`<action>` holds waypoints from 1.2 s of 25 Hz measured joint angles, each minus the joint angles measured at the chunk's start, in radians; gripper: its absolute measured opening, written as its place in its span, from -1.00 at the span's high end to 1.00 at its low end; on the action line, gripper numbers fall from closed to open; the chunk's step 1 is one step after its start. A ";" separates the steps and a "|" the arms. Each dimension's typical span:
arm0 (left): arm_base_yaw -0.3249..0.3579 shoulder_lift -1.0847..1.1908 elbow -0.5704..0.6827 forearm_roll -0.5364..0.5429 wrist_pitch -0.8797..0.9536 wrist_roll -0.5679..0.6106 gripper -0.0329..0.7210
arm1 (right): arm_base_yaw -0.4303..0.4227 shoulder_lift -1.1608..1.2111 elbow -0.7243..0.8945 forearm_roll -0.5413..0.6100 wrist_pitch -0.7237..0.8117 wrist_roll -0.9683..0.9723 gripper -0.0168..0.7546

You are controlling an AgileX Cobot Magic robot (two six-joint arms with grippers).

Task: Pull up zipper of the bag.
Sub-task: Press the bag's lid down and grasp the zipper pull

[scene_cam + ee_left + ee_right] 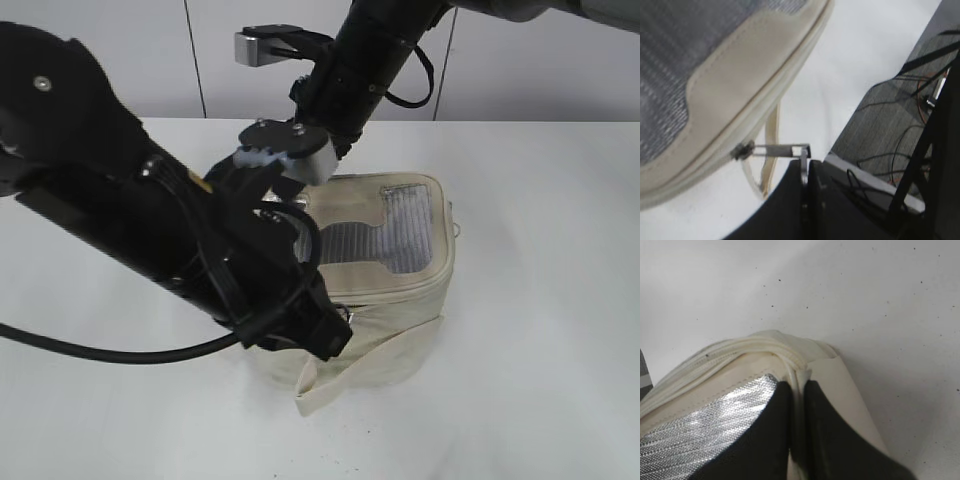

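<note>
The cream-white bag (pixel 400 290) stands on the white table, its lid with the grey ribbed window (pixel 405 225) facing up. In the left wrist view my left gripper (pixel 805 167) is shut on the silver pull (pixel 785 149) of a zipper slider (pixel 742 150) on the lid edge; the pull is stretched taut. In the exterior view that gripper (pixel 325 335) sits at the middle of the bag's front side. My right gripper (pixel 797 390) is shut on a fold of the bag's cream lid edge (pixel 800 372) at the far left corner. A second slider ring (pixel 457 228) hangs on the right side.
A loose cream strap (pixel 360 375) lies at the bag's foot. The white table (pixel 540 380) spreads around the bag. The left wrist view shows the table's edge and dark floor with cables (pixel 890 145) beyond it.
</note>
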 joint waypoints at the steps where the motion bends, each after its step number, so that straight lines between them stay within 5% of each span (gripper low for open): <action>1: -0.010 0.011 -0.009 -0.012 -0.019 0.000 0.92 | 0.000 0.000 0.000 0.000 0.000 0.000 0.82; 14: -0.024 0.059 -0.060 -0.031 0.011 -0.001 0.81 | 0.001 0.000 0.000 0.000 0.001 0.055 0.78; 21: -0.024 -0.019 -0.067 0.087 -0.011 -0.001 0.08 | 0.001 0.000 0.000 -0.021 -0.010 0.116 -0.15; 30: 0.017 -0.126 -0.099 0.307 -0.085 -0.034 -0.04 | -0.012 -0.088 0.000 -0.240 -0.010 0.223 -0.28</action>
